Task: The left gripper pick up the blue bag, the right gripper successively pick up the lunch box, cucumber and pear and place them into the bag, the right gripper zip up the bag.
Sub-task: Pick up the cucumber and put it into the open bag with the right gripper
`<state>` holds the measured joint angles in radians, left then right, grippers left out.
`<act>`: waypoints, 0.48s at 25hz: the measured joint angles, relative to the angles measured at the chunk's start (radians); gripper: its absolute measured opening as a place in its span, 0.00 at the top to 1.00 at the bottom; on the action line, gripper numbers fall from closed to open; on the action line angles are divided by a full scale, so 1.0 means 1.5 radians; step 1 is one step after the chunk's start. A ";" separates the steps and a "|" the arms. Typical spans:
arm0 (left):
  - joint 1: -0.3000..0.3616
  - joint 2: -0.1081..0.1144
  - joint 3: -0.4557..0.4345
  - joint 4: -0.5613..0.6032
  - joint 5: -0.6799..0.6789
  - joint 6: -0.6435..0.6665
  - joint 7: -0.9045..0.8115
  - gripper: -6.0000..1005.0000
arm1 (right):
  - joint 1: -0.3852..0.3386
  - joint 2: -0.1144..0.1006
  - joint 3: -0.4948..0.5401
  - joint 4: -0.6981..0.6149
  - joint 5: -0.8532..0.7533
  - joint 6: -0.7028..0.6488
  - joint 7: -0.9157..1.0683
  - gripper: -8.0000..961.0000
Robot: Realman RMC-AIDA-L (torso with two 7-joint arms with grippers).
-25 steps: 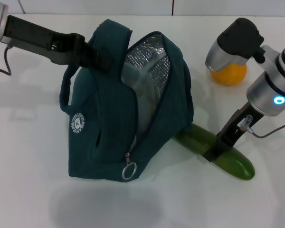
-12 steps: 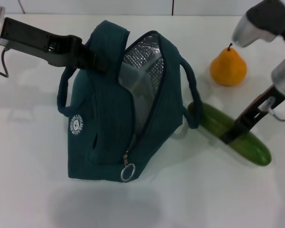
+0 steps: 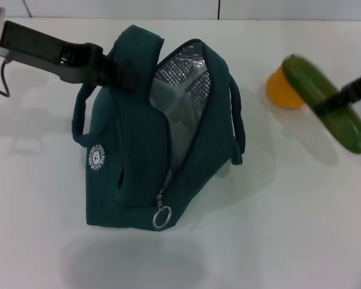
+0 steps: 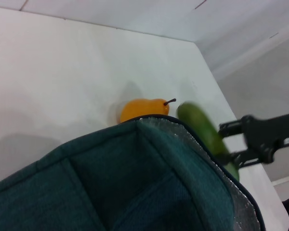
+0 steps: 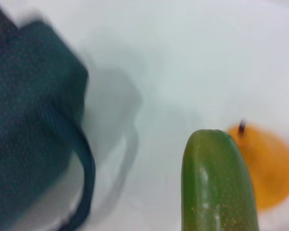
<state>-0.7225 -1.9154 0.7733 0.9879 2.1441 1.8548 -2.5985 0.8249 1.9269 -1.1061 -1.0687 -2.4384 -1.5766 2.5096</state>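
The blue bag (image 3: 138,150) stands open in the middle of the table, foil lining showing. My left gripper (image 3: 117,73) is shut on its top edge near a handle and holds it up. The clear lunch box (image 3: 168,105) shows inside the opening. My right gripper (image 3: 333,101) is shut on the cucumber (image 3: 316,84) and holds it in the air to the right of the bag, tilted. The pear (image 3: 278,91) sits on the table, partly hidden behind the cucumber. The left wrist view shows the pear (image 4: 142,109), the cucumber (image 4: 204,132) and the right gripper (image 4: 260,142) beyond the bag's rim (image 4: 149,122).
The white table (image 3: 277,229) runs to a wall edge at the back. The bag's ring zipper pull (image 3: 162,217) hangs at the front lower end of the opening. One loop handle (image 3: 236,126) hangs on the bag's right side.
My right gripper has lifted the cucumber off the table and carried it up and to the right, now in front of the pear. The bag and left gripper stay put.
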 joint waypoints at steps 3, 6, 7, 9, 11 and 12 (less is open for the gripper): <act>0.000 0.001 0.000 0.000 -0.002 0.001 0.000 0.95 | -0.017 -0.001 0.040 -0.042 0.040 -0.005 -0.010 0.32; 0.000 0.002 0.000 0.000 -0.003 0.002 0.000 0.95 | -0.035 -0.004 0.091 -0.064 0.134 -0.004 -0.036 0.32; 0.000 0.002 0.000 0.000 -0.004 0.002 0.000 0.95 | -0.035 -0.004 0.091 -0.064 0.134 -0.004 -0.036 0.32; 0.000 0.002 0.000 -0.002 -0.004 0.002 0.000 0.95 | -0.045 -0.003 0.119 -0.062 0.200 0.000 -0.061 0.32; -0.002 0.002 0.000 -0.004 -0.004 0.002 0.000 0.95 | -0.055 0.001 0.137 -0.057 0.268 0.004 -0.090 0.32; -0.002 0.002 0.000 -0.005 -0.004 0.003 0.000 0.95 | -0.059 0.002 0.143 -0.051 0.304 0.006 -0.107 0.32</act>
<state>-0.7261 -1.9131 0.7731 0.9808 2.1382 1.8588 -2.5988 0.7363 1.9304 -0.8911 -1.1450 -1.9826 -1.5677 2.3486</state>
